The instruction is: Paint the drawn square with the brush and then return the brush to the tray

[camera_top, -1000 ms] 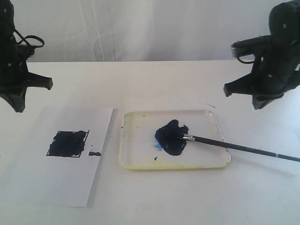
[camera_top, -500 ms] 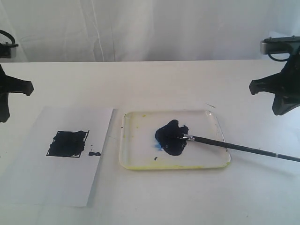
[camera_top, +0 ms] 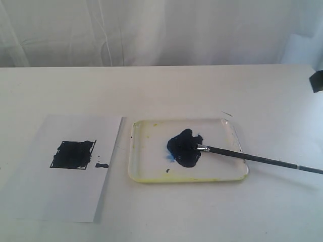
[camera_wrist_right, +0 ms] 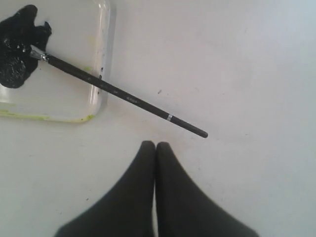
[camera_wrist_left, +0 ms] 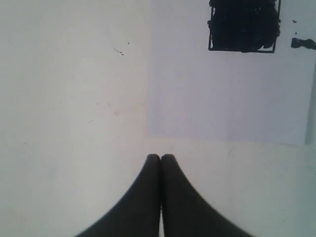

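Looking across the table (camera_top: 166,91), I judge the job all but finished. The drawn square (camera_top: 73,154) on the paper sheet (camera_top: 65,196) is daubed dark nearly edge to edge. The brush (camera_top: 252,159) lies with its bristles in the paint blob (camera_top: 184,147) inside the tray (camera_top: 146,174), while its handle crosses the tray's rim and runs well out onto the table.

The left fingers (camera_wrist_left: 148,187) are pressed together and hold nothing, hanging above bare table just beside the sheet's edge. The right fingers (camera_wrist_right: 140,182) are likewise together and empty, near the handle's free end but apart from it.

That overhanging handle is the weak spot. If the right arm clipped it, the brush could pivot on the rim and drag its loaded bristles out, streaking paint over the table. On the other side, a low sweep of the left arm could catch the sheet and shift it, or smear the square if the paint is wet.

A small stray blot (camera_top: 101,165) sits just beside the square on the paper. A pale curtain hangs behind. Nothing else stands in either arm's way.
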Robot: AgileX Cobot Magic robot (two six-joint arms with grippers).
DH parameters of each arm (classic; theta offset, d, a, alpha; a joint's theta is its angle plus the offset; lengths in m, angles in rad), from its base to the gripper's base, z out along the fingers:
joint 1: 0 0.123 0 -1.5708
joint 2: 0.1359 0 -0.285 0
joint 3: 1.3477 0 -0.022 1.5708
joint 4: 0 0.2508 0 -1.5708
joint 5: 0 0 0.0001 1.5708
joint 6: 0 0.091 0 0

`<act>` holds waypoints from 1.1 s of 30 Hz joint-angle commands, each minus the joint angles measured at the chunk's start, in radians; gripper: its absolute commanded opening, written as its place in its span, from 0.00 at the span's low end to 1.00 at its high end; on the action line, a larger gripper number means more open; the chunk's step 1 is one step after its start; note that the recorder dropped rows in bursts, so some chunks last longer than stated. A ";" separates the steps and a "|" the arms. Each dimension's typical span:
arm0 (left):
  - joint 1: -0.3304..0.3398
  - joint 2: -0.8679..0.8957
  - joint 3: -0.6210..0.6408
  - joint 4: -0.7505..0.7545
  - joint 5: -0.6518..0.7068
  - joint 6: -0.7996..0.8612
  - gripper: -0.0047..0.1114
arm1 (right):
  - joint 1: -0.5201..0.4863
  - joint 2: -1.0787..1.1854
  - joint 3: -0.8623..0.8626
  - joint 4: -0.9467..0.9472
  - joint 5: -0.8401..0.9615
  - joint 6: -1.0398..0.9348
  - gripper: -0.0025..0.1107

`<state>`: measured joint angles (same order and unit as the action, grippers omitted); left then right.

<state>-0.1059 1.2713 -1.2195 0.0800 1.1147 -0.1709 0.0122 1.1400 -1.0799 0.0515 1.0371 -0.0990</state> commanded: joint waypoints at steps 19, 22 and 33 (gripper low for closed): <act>0.004 -0.898 0.143 0.007 0.103 0.036 0.04 | -0.006 -0.807 0.058 0.003 0.059 -0.013 0.02; 0.004 -1.002 0.143 0.007 0.106 0.036 0.04 | -0.006 -0.905 0.058 0.003 0.071 -0.013 0.02; 0.004 -1.271 0.155 0.041 0.106 0.044 0.04 | -0.006 -1.140 0.105 -0.009 0.103 -0.056 0.02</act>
<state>-0.1059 0.0027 -1.0800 0.1151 1.1320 -0.1284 0.0100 -0.0006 -1.0069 0.0475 1.1716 -0.1389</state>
